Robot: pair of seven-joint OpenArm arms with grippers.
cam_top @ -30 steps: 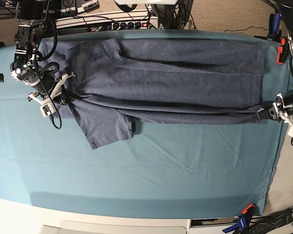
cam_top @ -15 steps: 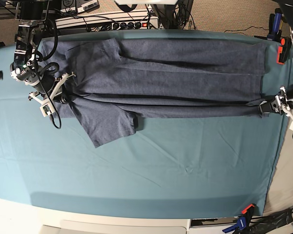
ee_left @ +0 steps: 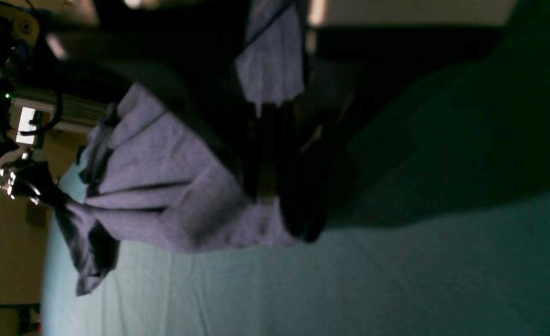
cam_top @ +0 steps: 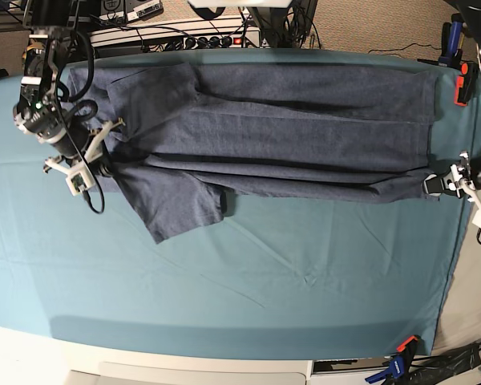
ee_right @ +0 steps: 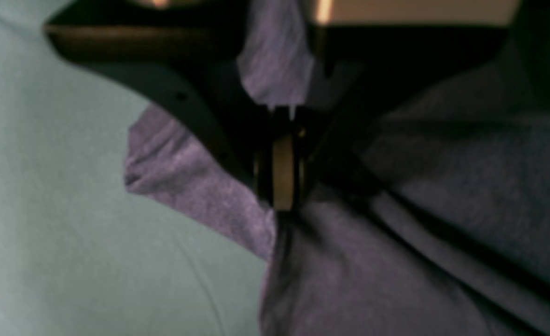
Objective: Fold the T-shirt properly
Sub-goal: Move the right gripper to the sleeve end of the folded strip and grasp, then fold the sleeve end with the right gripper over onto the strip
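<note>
Both your grippers are clamped on the shirt [cam_top: 272, 128]: your left gripper [cam_top: 433, 184] pinches its hem corner at the base view's right edge, your right gripper [cam_top: 106, 163] grips the shoulder end on that view's left. You have the shirt stretched lengthwise along the far half of the teal cloth [cam_top: 289, 281], one sleeve splayed toward the near side.

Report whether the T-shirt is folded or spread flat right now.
Partly folded. The T-shirt has its near long edge doubled over along its length, one sleeve sticking out, both ends pinched by the left gripper and right gripper.
</note>
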